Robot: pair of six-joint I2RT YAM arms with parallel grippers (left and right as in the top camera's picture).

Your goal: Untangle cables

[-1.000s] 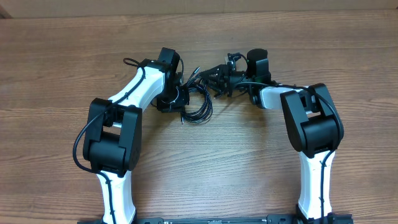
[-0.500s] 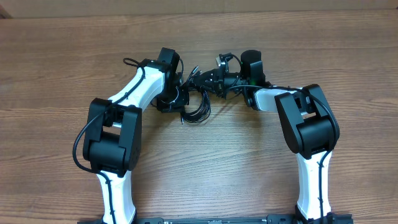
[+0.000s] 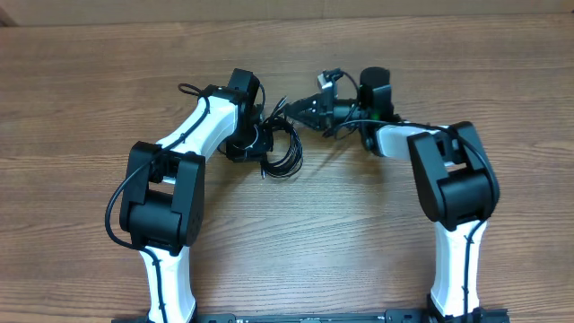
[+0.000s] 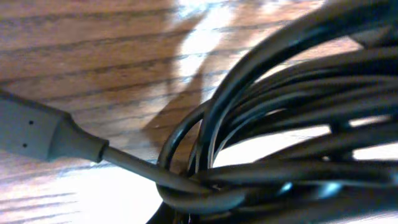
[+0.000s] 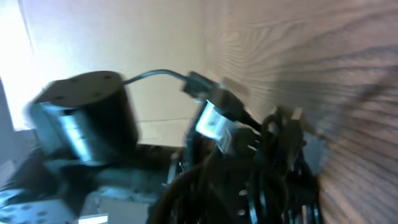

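The cables are a loose bundle of thin black loops in the middle of the wooden table. My left gripper is at the bundle's left edge. In the left wrist view the loops fill the frame and gather at its jaws, with a grey plug lying on the wood; it looks shut on them, fingers hidden. My right gripper is above and to the right of the bundle, with strands running to it. Its view is blurred, with dark cables and a silver-tipped plug at its jaws.
The left arm's black wrist shows close in front of the right wrist camera. Both white arms reach in from the front edge. A pale wall runs along the table's far edge.
My right gripper moved left toward the bundle, then drew back right and farther away. The cable loops shifted slightly. The left arm stayed put.
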